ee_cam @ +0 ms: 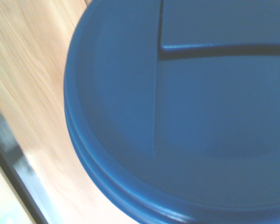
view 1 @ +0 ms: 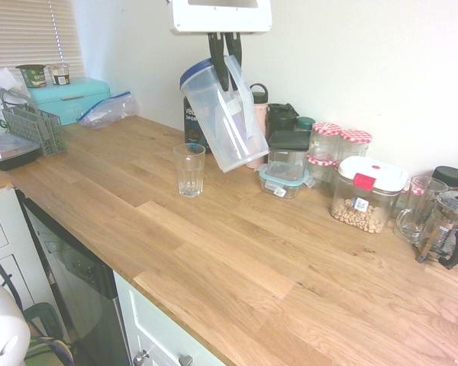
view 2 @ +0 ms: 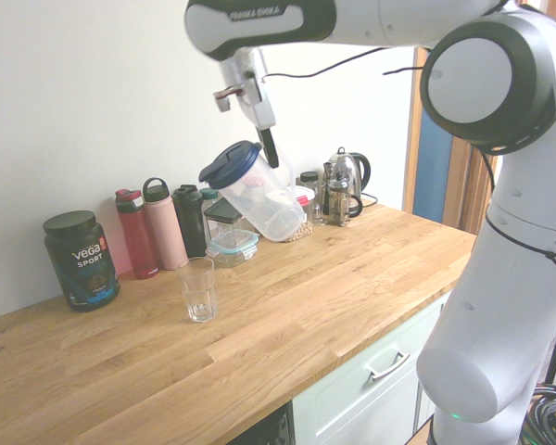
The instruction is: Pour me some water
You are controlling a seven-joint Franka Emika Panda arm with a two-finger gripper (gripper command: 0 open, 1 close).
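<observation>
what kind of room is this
Most likely a home kitchen: a long wooden worktop over white cupboards, a kettle, and food jars and drink bottles lined up against the wall.

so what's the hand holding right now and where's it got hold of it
The hand is holding the pitcher by its handle, near the top beside the dark blue lid. The pitcher hangs tilted in the air, above the counter and off to one side of the glass.

White arm reaching high from side, end effector pointing down, fingers clamped together.
</observation>
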